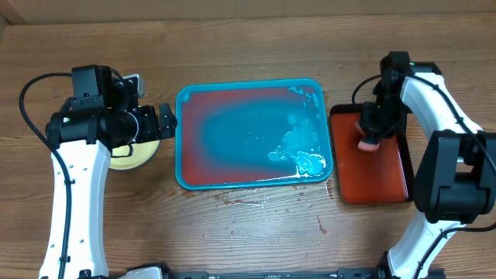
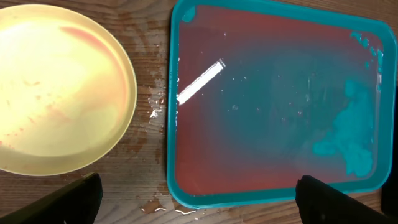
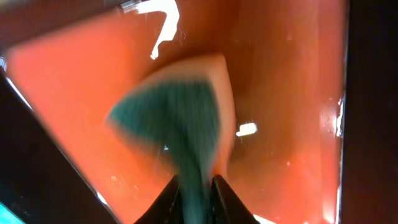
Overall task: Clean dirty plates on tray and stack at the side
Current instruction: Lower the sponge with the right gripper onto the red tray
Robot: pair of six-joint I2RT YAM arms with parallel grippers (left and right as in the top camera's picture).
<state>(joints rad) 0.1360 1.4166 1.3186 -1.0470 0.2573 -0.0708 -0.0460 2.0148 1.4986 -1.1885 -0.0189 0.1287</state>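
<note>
The teal-rimmed tray (image 1: pixel 180 139) lies mid-table with no plates on it, its rim (image 2: pixel 171 124) running down the left wrist view. A pale yellow plate (image 1: pixel 133 157) rests on the wood left of the tray, partly under my left arm, and faint red streaks show on the plate (image 2: pixel 56 87). My left gripper (image 1: pixel 160 120) hovers open between the two, and in its own view the left gripper (image 2: pixel 199 202) holds nothing. At the right, my right gripper (image 1: pixel 368 132) is over the small red tray, and the wrist view shows the right gripper (image 3: pixel 196 183) shut on a green-and-pink sponge (image 3: pixel 180 106).
A smaller black-rimmed red tray (image 1: pixel 372 182) sits right of the teal one, under the sponge (image 1: pixel 367 142). Blue soapy foam (image 1: pixel 304 155) covers the big tray's right side. Water drops (image 1: pixel 248 203) lie on the wood in front of it.
</note>
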